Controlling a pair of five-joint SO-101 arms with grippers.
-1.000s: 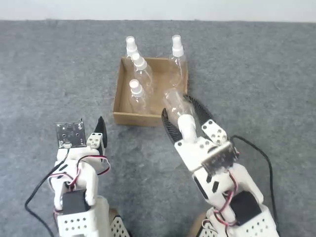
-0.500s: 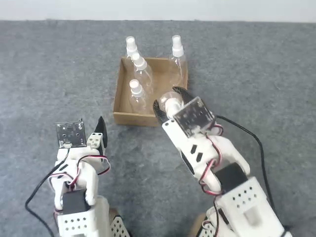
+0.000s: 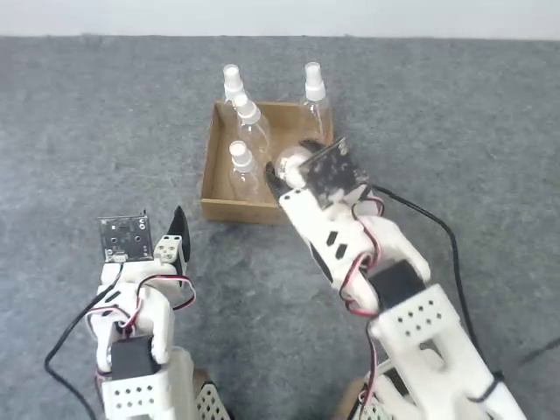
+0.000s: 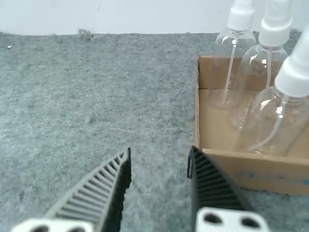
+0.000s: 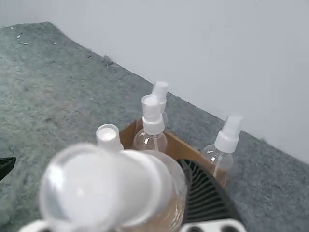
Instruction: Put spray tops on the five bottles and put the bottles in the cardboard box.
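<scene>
The cardboard box sits mid-table with three clear bottles in it, each with a white spray top. Another capped bottle stands at its far right corner. My right gripper is shut on a capped bottle above the box's near right part. In the right wrist view that bottle's top faces the camera beside a black finger. My left gripper hangs open and empty over the carpet, short of the box.
Grey carpet covers the table on every side of the box. A pale wall runs along the far edge. The left arm's base stands at the near left, and cables trail beside both arms.
My right arm has swung forward and left, carrying its bottle from the box's near right edge to above the box interior. The left arm has not moved.
</scene>
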